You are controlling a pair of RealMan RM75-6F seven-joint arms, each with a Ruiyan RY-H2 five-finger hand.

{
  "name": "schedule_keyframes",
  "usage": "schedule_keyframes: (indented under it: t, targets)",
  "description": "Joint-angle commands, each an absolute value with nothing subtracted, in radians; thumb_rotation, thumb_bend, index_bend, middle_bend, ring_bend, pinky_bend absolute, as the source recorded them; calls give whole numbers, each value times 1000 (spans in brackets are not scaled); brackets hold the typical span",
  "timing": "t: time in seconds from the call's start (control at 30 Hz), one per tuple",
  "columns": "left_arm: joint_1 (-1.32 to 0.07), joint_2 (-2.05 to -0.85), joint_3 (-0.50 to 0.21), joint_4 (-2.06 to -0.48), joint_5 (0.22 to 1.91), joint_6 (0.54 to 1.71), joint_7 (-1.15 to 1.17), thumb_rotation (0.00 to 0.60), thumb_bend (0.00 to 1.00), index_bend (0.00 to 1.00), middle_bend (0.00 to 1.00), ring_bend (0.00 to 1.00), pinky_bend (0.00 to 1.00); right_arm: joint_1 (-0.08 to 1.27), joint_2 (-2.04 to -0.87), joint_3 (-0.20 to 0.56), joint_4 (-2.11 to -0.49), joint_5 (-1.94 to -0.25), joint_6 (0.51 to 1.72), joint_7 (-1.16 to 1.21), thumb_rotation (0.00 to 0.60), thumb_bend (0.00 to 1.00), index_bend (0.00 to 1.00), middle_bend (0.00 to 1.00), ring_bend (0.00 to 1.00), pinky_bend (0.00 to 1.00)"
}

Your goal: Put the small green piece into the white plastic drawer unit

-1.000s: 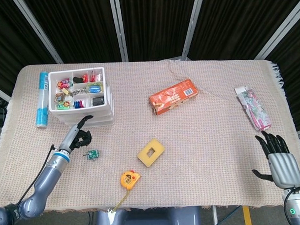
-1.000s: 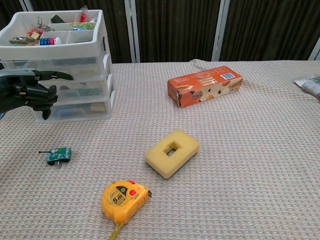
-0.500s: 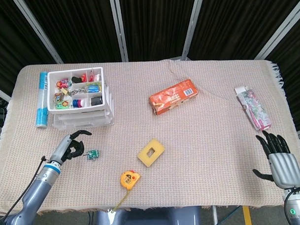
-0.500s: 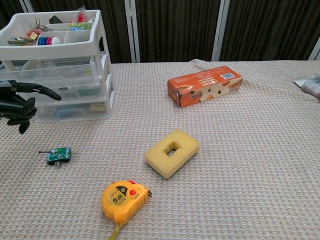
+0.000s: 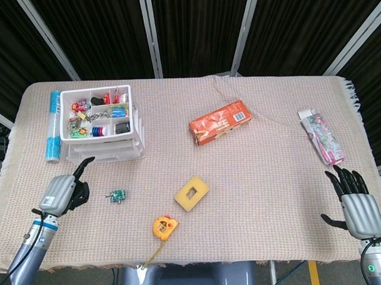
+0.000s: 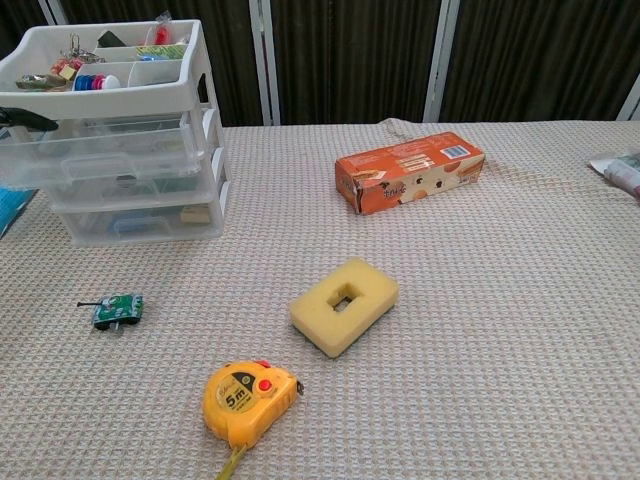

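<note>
A: What lies around the small green piece (image 5: 118, 195)?

B: It sits flat on the woven beige tablecloth (image 5: 254, 178), in front of the white plastic drawer unit (image 5: 103, 123) and apart from it. To its right is a yellow foam block (image 5: 191, 193) with a rectangular hole through its middle, and nearer the front edge a yellow tape measure (image 5: 164, 227) with a bit of tape pulled out. Nothing lies between the piece and the drawers — just bare cloth.

A: And further off?

B: An orange cardboard box (image 5: 220, 122) lies on its side mid-table, a pink printed packet (image 5: 322, 136) near the right edge, and a blue-and-white tube (image 5: 53, 125) lies just left of the drawer unit.

A: What's in the unit?

B: The top is an open tray split into compartments, filled with small colourful bits — some red, blue and black. Below, in the chest view, are translucent drawers (image 6: 130, 195) with a few items showing dimly through the fronts; the top one is pulled out.

A: The hands?

B: The left hand (image 5: 62, 191) is left of the green piece, well apart from it, holding nothing, one finger pointing out and the rest curled in. The right hand (image 5: 354, 202) is at the table's right front corner, fingers spread, empty.
</note>
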State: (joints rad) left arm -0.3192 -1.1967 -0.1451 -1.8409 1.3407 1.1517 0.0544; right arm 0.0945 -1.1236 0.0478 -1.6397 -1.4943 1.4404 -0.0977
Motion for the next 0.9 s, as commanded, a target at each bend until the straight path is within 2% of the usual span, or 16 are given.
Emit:
schedule_keyframes:
  t: [0.03,0.17,0.4,0.7,0.9]
  targets:
    - [-320,-1095,-166,-1977,1280,1214,303,600,761,58,960,824,633,94,-1124,48,-1641,-1494,1441,-100,600,0,93,0,0,0]
    - [-366,-1042,-209,-2064,1104,1186,441,600,761,77,964,827,635,94,-1124,48,-1642,-1494,1441,-101,600,0,93,0,0,0]
    - [-471,-1032,-255,-2069,808,1135,555,600,776,175,966,829,636,94,-1121,48,-1644,-1489,1436,-98,600,0,93,0,0,0]
    - [-566,-1088,-260,-2002,619,1111,605,600,785,218,970,834,638,95,-1120,48,-1645,-1488,1434,-99,600,0,93,0,0,0]
    - [-600,-1105,-251,-1993,579,1112,618,600,788,246,970,835,638,95,-1119,47,-1647,-1487,1432,-98,600,0,93,0,0,0]
